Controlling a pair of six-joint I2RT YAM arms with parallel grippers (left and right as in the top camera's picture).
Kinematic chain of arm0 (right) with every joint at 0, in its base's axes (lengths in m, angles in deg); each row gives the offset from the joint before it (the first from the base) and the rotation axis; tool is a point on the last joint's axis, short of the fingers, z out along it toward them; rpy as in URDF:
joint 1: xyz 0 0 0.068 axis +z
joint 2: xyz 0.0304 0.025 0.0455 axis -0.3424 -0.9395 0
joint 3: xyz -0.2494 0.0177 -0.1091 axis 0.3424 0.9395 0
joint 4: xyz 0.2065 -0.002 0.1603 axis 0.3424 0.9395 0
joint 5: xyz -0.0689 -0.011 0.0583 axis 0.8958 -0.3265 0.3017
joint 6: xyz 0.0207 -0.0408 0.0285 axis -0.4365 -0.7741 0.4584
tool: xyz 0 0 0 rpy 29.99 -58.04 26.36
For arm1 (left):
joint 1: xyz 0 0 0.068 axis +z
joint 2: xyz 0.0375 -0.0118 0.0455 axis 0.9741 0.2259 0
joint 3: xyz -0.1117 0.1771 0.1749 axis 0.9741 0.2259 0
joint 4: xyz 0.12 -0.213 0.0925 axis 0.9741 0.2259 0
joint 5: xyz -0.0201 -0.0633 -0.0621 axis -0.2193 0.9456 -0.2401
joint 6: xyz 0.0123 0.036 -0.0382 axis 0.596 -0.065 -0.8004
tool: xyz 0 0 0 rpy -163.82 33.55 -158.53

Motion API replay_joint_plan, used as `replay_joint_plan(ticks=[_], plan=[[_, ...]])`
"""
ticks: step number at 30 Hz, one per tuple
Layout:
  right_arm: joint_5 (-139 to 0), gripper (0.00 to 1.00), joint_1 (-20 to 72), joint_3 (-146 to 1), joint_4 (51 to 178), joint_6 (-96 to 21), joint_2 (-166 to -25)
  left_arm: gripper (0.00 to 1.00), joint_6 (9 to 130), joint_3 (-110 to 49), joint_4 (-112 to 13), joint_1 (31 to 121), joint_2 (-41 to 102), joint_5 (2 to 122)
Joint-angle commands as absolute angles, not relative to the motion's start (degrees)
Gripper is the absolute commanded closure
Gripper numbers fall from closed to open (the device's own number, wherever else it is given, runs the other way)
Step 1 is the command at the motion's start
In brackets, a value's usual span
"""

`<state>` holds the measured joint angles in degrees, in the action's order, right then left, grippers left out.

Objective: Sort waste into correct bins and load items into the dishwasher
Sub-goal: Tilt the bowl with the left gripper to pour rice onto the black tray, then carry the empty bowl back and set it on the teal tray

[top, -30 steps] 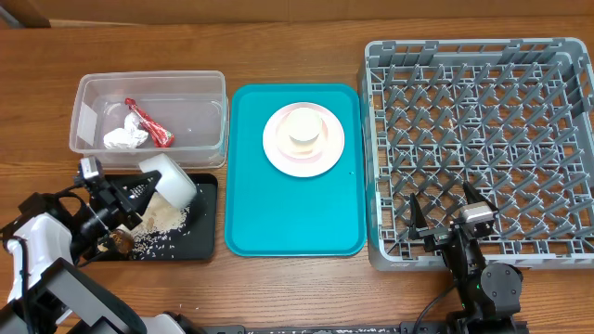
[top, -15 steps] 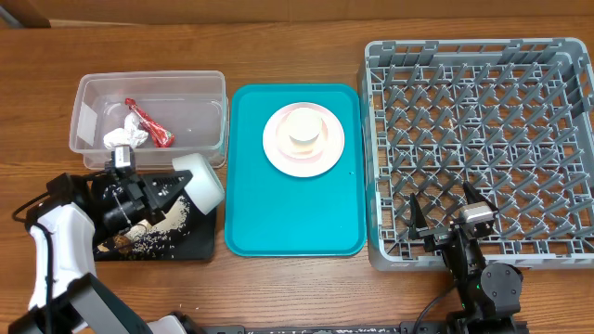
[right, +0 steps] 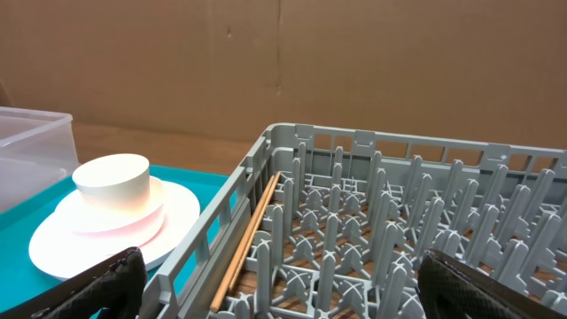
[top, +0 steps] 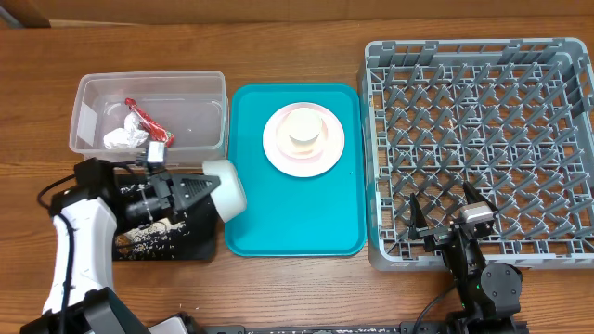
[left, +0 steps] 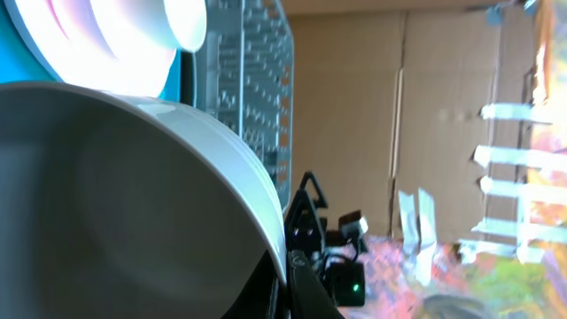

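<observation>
Left end effector (top: 206, 189) grips the white bowl (top: 226, 188) at its tip.

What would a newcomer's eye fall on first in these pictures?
First, the white bowl, held tilted in the left gripper over the gap between the black tray and the teal tray. Next, the plate with a cup on it, on the teal tray, and the big grey rack at the right.

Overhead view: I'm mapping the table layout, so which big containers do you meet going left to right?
clear tub → teal tray → dish rack. The black tray is left out because it shares the tub's left-right span.
</observation>
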<state>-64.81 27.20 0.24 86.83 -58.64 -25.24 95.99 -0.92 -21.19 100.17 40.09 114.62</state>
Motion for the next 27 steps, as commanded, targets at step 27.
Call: replay_joint_plan(ticks=[27], plan=[[-64.3, 0.0, 27.5, 0.9, 86.5, -58.7, -24.6, 0.96, 57.7, -1.5, -47.7, 61.8, 39.0, 69.3]])
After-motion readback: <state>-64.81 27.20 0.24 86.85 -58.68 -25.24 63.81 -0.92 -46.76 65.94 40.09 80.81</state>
